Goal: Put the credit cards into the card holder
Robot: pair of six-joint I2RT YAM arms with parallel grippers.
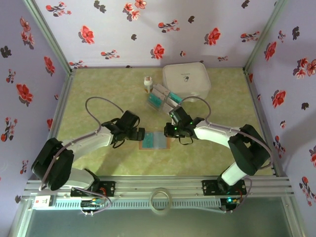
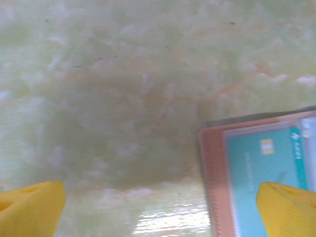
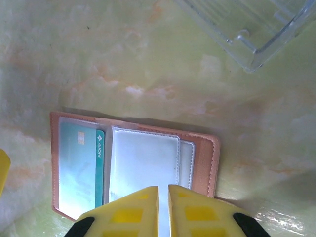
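Right wrist: square reddish leather-like card holder [image 3: 203, 163], glossy clear sleeves [image 3: 143, 163]

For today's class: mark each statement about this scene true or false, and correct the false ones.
1. The card holder lies open on the table. True.
2. A teal card sits in one of its sleeves. True.
3. The left tool has its fingers pressed together. False: they stand wide apart, one at each side of the left wrist view.
4. The white bottle lies inside the card holder. False: it is at the far side of the table, beside the clear tray.
5. The right tool has its fingers close together above the holder's pale sleeves. True.
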